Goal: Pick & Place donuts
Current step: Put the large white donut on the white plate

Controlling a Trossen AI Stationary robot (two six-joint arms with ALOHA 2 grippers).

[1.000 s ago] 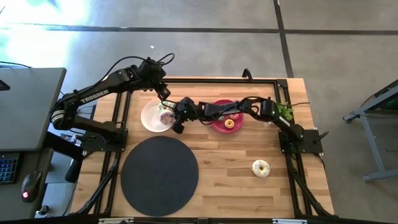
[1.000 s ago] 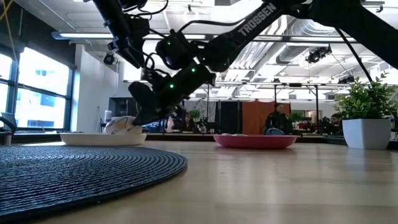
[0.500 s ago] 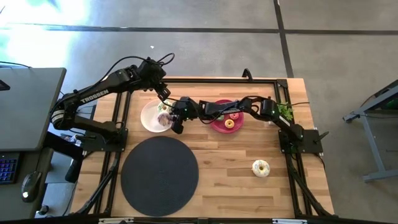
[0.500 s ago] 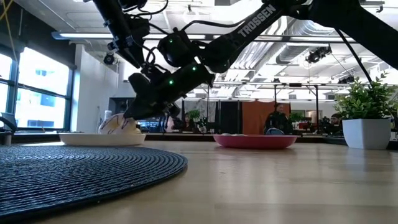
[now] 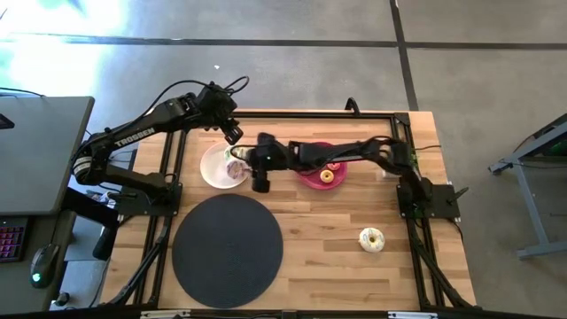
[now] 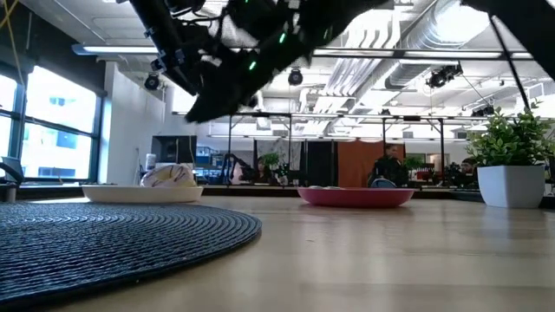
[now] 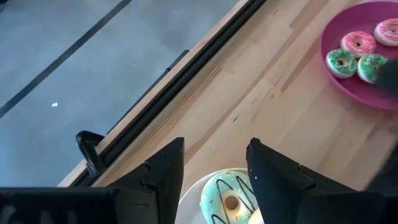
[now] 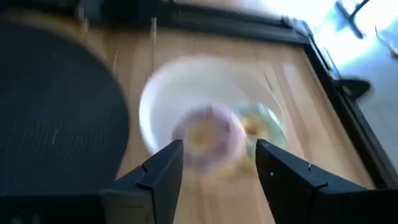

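A white plate [image 5: 215,167] at the table's far left holds a pink-iced donut [image 8: 208,134] and a mint-green donut [image 7: 229,200] side by side. My right gripper [image 8: 217,177] hangs open above them, nothing between its fingers; in the low view it [image 6: 204,104] is well clear of the plate [image 6: 143,192]. My left gripper [image 7: 214,171] stands open over the plate's far edge. The red plate [image 5: 310,175] carries several small donuts [image 7: 357,43]. One cream donut [image 5: 371,239] lies on the bare wood at the near right.
A round black mat [image 5: 228,251] covers the near left of the table. A potted plant [image 6: 512,173] stands at the far right. A black frame rail [image 7: 186,81] runs along the far edge. People show in the room behind.
My right gripper has opened and let go of the pink-iced donut, which now lies on the white plate next to the green one. It has then risen well above the plate and drawn back a little toward the table's right edge.
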